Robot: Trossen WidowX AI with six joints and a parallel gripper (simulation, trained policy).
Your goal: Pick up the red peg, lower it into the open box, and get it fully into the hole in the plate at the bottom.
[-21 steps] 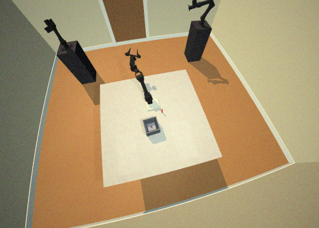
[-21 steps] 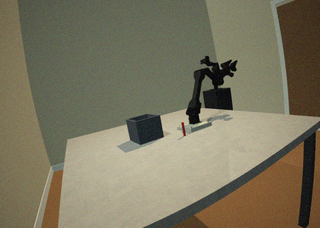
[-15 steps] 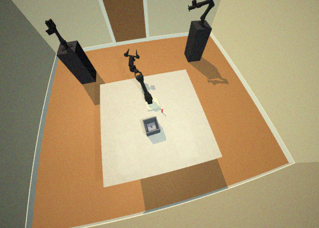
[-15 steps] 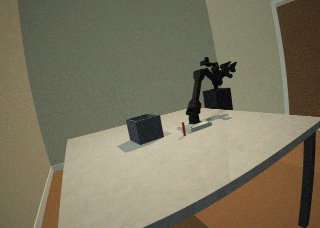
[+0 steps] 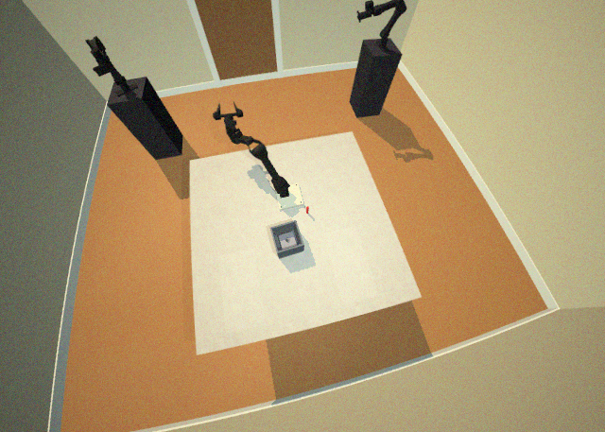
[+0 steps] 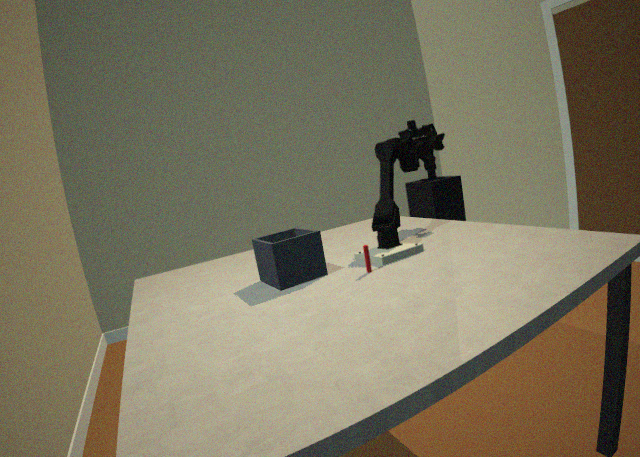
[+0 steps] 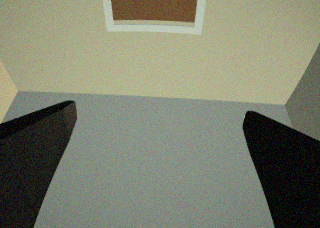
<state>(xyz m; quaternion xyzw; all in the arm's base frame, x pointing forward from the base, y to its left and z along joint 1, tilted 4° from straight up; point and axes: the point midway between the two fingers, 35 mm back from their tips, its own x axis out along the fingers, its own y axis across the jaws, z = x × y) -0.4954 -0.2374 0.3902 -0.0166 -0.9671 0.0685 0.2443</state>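
The red peg [image 5: 307, 209] [image 6: 367, 259] stands upright on the table, close beside the arm's pale base plate. The dark open box [image 5: 291, 252] [image 6: 292, 261] stands apart from the peg, in front of the arm's base. A light plate [image 5: 292, 244] with a small dark hole shows at its bottom in the top view. My gripper [image 5: 227, 104] [image 7: 161, 114] is open with nothing between its fingers. It is raised high beyond the table's back edge, on the far side of the base from peg and box. Neither peg nor box shows in the wrist view.
The pale base plate [image 5: 297, 195] [image 6: 405, 252] carries the arm on the light table [image 5: 341, 271] [image 6: 310, 349]. Two more arms stand on dark pedestals [image 5: 146, 119] [image 5: 375, 76] behind the table, one at each side. The wrist view shows walls and a door frame.
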